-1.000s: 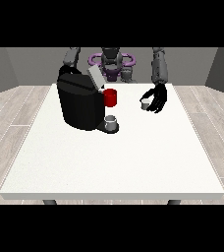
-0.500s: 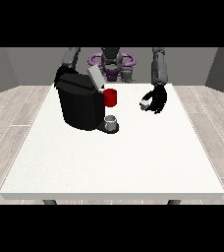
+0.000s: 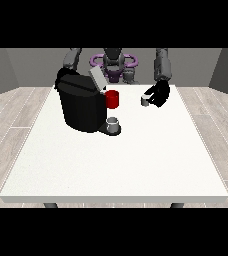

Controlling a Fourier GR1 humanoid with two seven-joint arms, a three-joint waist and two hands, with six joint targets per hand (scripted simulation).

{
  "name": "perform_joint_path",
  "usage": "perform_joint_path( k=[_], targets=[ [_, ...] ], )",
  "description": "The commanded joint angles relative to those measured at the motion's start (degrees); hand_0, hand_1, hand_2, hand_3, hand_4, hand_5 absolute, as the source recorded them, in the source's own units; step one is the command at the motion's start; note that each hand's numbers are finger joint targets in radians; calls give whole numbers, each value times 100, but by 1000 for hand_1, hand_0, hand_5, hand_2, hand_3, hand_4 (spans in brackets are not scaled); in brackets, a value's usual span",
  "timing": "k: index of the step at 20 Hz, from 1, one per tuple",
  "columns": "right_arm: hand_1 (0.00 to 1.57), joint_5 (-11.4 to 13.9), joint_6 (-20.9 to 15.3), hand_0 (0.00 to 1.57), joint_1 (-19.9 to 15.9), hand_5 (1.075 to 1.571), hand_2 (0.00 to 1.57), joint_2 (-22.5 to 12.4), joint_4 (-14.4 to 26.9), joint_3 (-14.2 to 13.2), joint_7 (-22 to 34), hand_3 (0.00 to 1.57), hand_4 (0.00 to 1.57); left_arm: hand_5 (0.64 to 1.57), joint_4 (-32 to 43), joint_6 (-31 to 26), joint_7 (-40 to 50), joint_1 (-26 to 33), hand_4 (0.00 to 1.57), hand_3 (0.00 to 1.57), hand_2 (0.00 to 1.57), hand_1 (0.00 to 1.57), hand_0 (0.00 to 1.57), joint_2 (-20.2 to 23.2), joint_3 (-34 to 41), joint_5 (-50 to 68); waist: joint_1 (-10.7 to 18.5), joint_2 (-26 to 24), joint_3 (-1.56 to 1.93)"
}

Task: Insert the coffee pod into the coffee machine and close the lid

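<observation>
Robot hand at the view's right holds the coffee pod over the white table.

The robot hand at the view's right hangs from a lowered forearm, fingers curled round the small grey coffee pod, right of the black coffee machine. The machine's lid stands tilted open; the red pod holder juts from the machine's side, a grey cup on its tray. The other robot hand is hidden behind the machine on the table.

A large white table carries a black coffee machine at its far left part. A red pod holder juts from the machine's side.
</observation>
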Motion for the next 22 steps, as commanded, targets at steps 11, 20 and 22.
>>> perform_joint_path(
  k=[11,20,22],
  targets=[
    [0,-65,268,0,-158,1571,0,-125,203,28,-74,0,468,1571,-486,-881,73,-1008,556,1288,1332,1255,1255,294,214,76,-201,-114,-2],
    [0,-46,31,0,-308,1571,0,175,-238,448,75,0,500,1571,-267,-1142,337,-1768,543,1224,1199,1011,1011,759,597,123,-615,74,-3],
    [0,11,260,0,-208,1571,0,-29,31,272,5,0,521,1571,-420,-1327,582,-1999,503,1226,1206,1017,1017,596,524,139,-626,-35,-1]
  ],
)
